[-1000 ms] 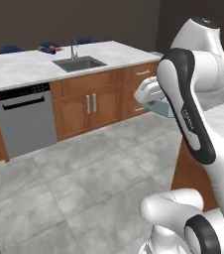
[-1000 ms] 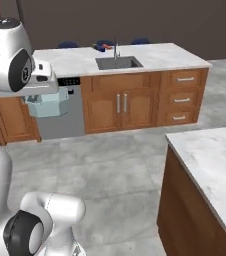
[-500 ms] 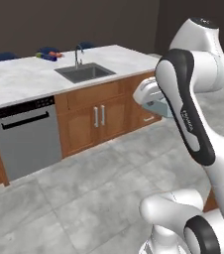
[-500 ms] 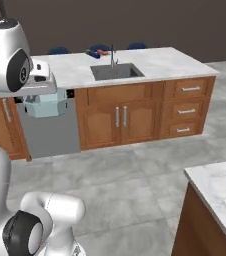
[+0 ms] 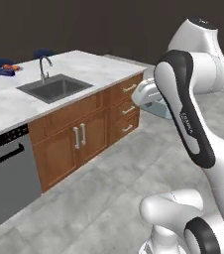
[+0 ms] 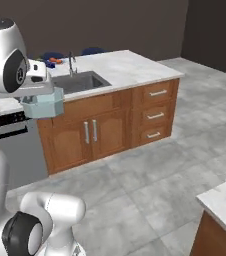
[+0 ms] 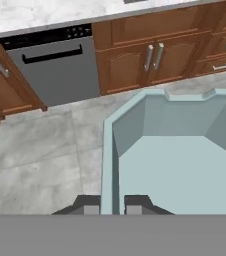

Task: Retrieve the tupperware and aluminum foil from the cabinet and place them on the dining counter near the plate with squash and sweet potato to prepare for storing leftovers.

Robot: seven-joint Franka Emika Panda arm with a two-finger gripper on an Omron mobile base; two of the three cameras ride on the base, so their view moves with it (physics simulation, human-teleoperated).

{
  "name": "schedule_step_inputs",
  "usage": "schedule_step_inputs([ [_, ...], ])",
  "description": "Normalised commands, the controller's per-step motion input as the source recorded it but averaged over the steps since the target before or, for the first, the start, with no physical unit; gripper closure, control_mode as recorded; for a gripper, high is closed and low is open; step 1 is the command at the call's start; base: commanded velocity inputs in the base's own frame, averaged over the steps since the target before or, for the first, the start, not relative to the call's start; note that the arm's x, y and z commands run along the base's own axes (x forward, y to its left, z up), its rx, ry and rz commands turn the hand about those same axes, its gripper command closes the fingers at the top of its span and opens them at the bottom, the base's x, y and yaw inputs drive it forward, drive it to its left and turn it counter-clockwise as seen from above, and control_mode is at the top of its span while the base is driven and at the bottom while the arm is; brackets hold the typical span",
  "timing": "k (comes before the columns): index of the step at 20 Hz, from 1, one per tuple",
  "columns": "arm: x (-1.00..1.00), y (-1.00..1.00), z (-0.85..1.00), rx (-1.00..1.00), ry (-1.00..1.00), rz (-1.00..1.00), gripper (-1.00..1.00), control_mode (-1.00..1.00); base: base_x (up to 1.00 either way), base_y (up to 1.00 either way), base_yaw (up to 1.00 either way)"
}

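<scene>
My gripper (image 7: 111, 205) is shut on the left wall of the tupperware (image 7: 177, 165), a pale blue-grey tub with no lid. The dark fingertips (image 7: 87, 204) sit either side of that wall. The tub hangs in the air under the hand, over the grey floor, as the tupperware (image 6: 44, 105) in the right base view and the tupperware (image 5: 152, 100) in the left. The dining counter (image 5: 96, 67) with its dark sink (image 5: 54, 88) lies ahead. A plate (image 5: 1, 67) with orange food sits at its far left end. The aluminum foil and the cabinet are out of view.
A grey dishwasher (image 7: 55, 65) and wooden doors and drawers (image 6: 155, 115) front the counter's base. Blue stools (image 6: 92, 51) stand behind the counter. A corner of a smaller marble island (image 6: 225, 200) juts in at lower right. Open tiled floor lies between.
The whole scene has shifted in both base views, so the base has moved; the counter now looks closer and more angled. The tub stays in my grip.
</scene>
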Motion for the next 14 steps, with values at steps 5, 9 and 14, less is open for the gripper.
schedule_step_inputs([
  [5,0.0,0.0,0.0,0.0,0.0,0.0,1.0,1.0,1.0,0.4,-0.51],
  [9,0.0,0.0,0.0,0.0,0.0,0.0,1.0,1.0,1.0,0.39,-0.51],
  [14,0.0,0.0,0.0,0.0,0.0,0.0,1.0,1.0,1.0,0.4,-0.53],
])
